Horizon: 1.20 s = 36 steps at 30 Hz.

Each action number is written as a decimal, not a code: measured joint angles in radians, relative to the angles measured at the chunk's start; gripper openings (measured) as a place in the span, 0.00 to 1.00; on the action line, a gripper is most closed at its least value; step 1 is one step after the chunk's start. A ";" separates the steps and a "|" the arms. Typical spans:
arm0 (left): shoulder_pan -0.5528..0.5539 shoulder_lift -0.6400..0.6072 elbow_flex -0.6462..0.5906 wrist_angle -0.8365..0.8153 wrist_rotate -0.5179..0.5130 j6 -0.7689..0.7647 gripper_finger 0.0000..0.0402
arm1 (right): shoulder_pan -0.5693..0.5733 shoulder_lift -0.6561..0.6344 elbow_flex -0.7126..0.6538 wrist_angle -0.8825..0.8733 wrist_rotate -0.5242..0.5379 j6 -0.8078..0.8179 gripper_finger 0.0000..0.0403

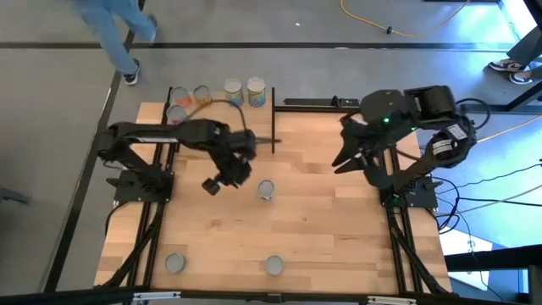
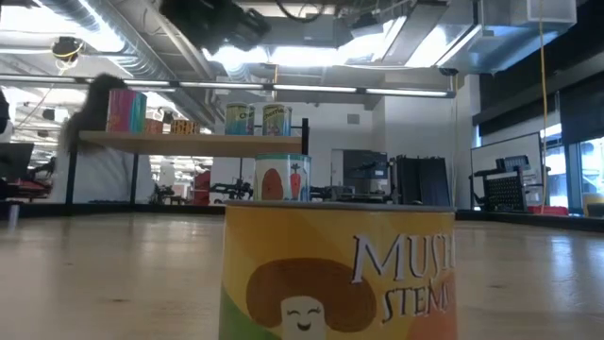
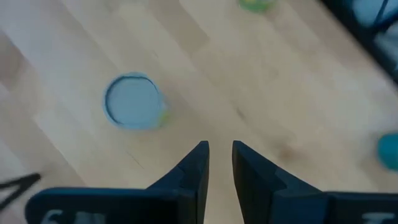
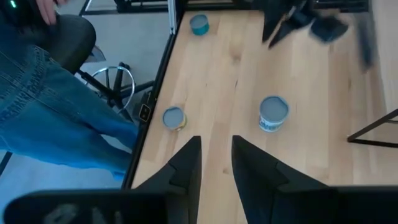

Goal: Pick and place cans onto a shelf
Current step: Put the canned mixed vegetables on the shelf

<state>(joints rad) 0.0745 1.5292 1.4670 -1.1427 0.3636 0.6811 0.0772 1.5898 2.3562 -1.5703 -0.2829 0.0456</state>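
Observation:
My left gripper [image 1: 213,183] hangs above the table's middle with its fingers nearly together and holds nothing [image 3: 219,149]. A blue-labelled can [image 1: 266,190] stands upright on the table just to its right and also shows in the left wrist view [image 3: 134,101]. Two more cans stand near the front edge: a teal one [image 1: 175,263] and a yellow mushroom one [image 1: 273,266], which is large in the low view [image 2: 340,274]. Several cans [image 1: 233,88] stand on the shelf [image 2: 193,142] at the far left. My right gripper [image 1: 343,161] waits at the right, open and empty [image 4: 216,146].
The shelf's black upright [image 1: 273,131] stands just beyond the left arm. A person in jeans [image 4: 43,112] and a chair [image 4: 74,37] are beside the table's near edge. Another person [image 1: 118,25] walks beyond the far left corner. The blue-labelled can stands between the two arms.

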 joint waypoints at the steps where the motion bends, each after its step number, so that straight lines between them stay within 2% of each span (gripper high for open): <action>1: -0.012 0.022 0.000 0.020 -0.018 0.015 0.16 | 0.000 -0.007 0.000 0.000 0.000 0.000 0.22; 6: -0.059 0.122 0.000 0.172 -0.063 0.036 0.15 | 0.000 -0.038 0.000 0.000 0.000 -0.001 0.22; 14: -0.093 0.238 0.000 0.217 -0.149 0.073 0.15 | 0.000 -0.062 0.000 0.000 0.000 0.000 0.22; 18: -0.107 0.269 0.000 0.247 -0.179 0.092 0.15 | 0.000 -0.062 0.000 0.000 0.000 0.002 0.22; 26: -0.109 0.283 0.000 0.296 -0.181 0.109 0.15 | 0.000 -0.062 0.000 -0.001 0.000 0.003 0.22; 33: -0.108 0.343 0.001 0.296 -0.181 0.088 0.14 | 0.000 -0.062 0.000 -0.001 0.000 0.002 0.22; 36: -0.109 0.360 0.000 0.301 -0.214 0.093 0.14 | 0.000 -0.062 0.000 -0.001 0.000 0.002 0.22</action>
<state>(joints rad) -0.0349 1.8889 1.4673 -0.8414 0.1498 0.7741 0.0772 1.5280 2.3562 -1.5711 -0.2825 0.0475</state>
